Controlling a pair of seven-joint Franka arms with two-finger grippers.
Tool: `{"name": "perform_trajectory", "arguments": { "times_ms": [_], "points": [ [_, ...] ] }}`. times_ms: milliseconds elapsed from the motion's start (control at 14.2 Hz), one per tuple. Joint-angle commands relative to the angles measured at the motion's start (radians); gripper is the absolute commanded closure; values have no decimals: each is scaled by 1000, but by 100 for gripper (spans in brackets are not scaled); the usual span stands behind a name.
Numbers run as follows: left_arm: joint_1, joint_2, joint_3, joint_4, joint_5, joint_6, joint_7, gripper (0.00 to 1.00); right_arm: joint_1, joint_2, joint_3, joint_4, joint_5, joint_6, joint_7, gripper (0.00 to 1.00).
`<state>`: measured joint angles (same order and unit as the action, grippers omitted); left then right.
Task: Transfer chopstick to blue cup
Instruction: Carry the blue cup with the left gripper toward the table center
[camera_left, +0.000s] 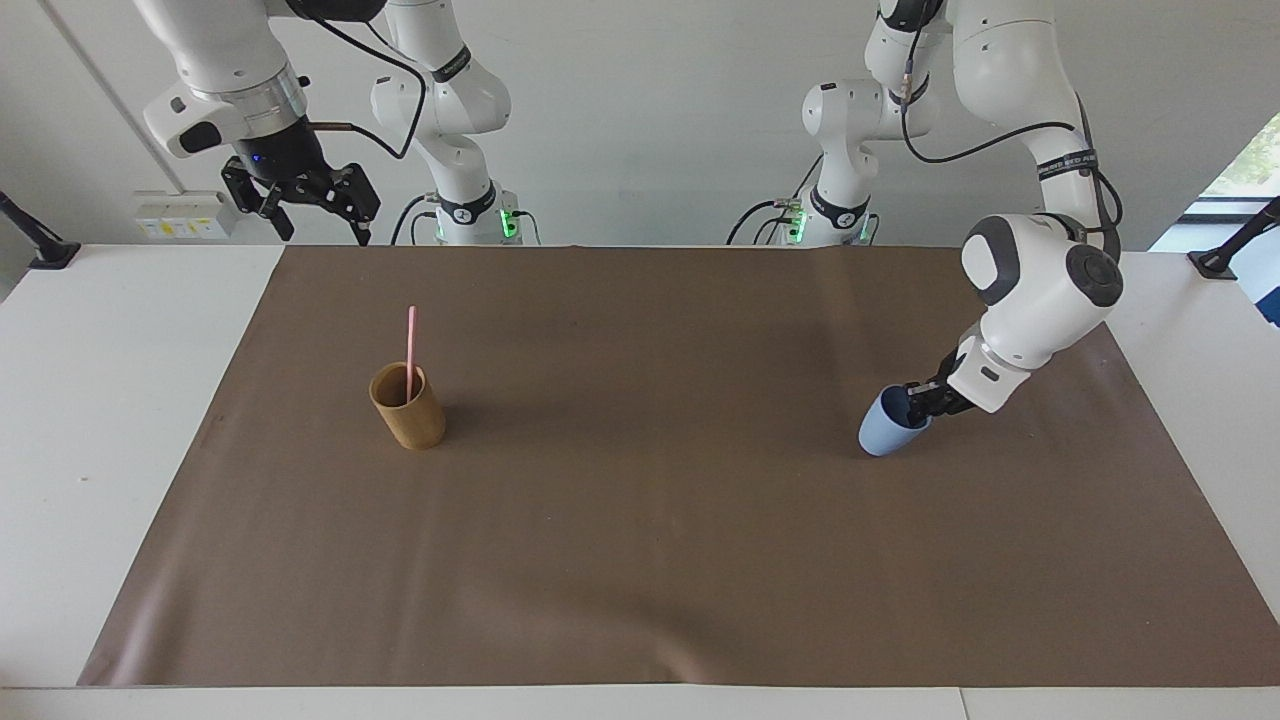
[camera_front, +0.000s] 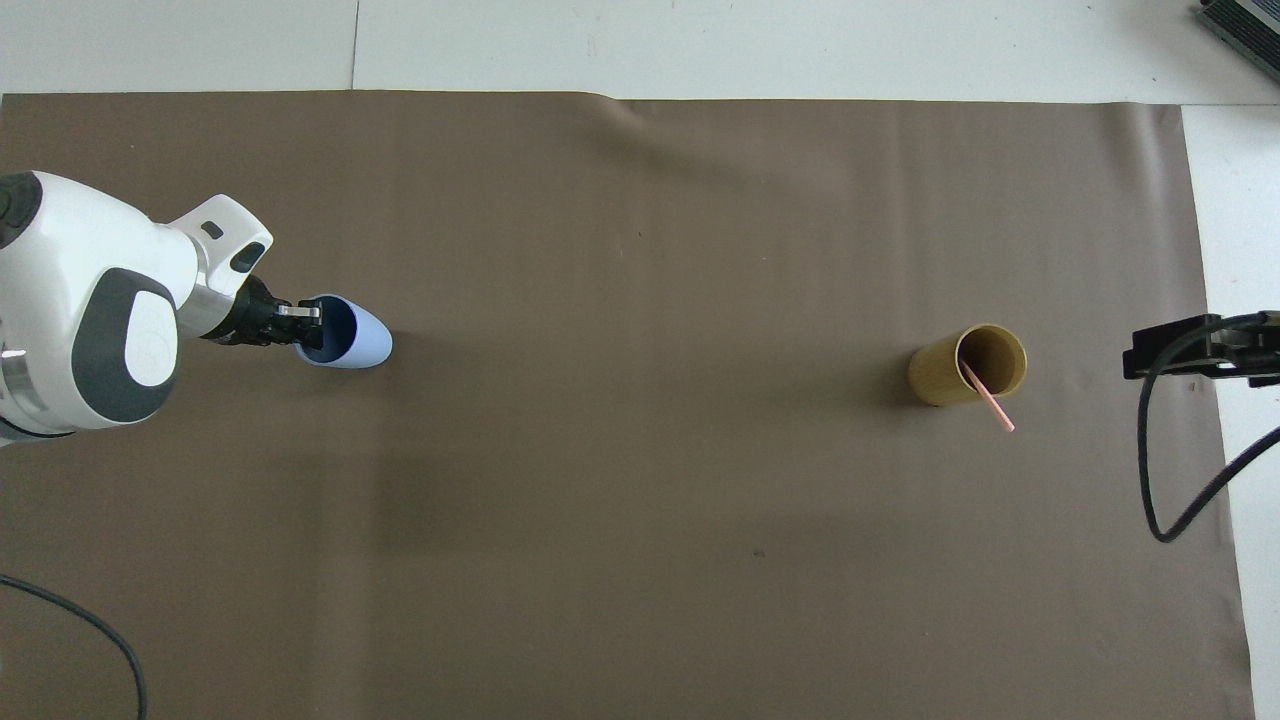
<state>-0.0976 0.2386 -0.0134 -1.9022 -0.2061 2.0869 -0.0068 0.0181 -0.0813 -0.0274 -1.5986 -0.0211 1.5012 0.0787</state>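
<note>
The pink chopstick (camera_left: 410, 350) (camera_front: 986, 398) stands leaning in a tan-brown cup (camera_left: 408, 407) (camera_front: 966, 365) toward the right arm's end of the brown mat. My left gripper (camera_left: 915, 402) (camera_front: 303, 325) is shut on the rim of the blue cup (camera_left: 886, 425) (camera_front: 350, 334), one finger inside it. The blue cup is tilted, its base low over the mat toward the left arm's end. My right gripper (camera_left: 318, 205) hangs open in the air over the table edge by its base, holding nothing; in the overhead view only its black body (camera_front: 1200, 348) shows.
A brown mat (camera_left: 640, 560) (camera_front: 640, 560) covers most of the white table. A black cable (camera_front: 1175, 480) loops down from the right arm. Wall sockets (camera_left: 180, 215) sit beside the table near the right gripper.
</note>
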Motion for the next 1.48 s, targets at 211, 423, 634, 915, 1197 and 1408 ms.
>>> {"name": "perform_trajectory", "arguments": {
  "times_ms": [211, 423, 634, 915, 1197, 1408],
  "points": [
    [-223, -2, 15, 17, -21, 32, -229, 100, -13, -26, 3, -40, 16, 22, -2, 0],
    [-324, -10, 15, 15, -21, 32, -342, 100, -15, -28, 1, -41, 16, 20, -2, 0],
    [-415, -15, 15, 17, -21, 53, -432, 100, -13, -26, 1, -44, 16, 20, 0, 0],
    [-474, -30, 16, 0, -19, 73, -472, 100, -15, -26, 1, -49, 16, 25, 4, 0],
    [-504, -21, 16, -9, -18, 84, -499, 100, -15, -26, 1, -50, 23, 25, 4, 0],
    [-507, -10, 15, -17, -18, 91, -501, 100, -17, -28, 0, -50, 23, 24, 3, 0]
  ]
}}
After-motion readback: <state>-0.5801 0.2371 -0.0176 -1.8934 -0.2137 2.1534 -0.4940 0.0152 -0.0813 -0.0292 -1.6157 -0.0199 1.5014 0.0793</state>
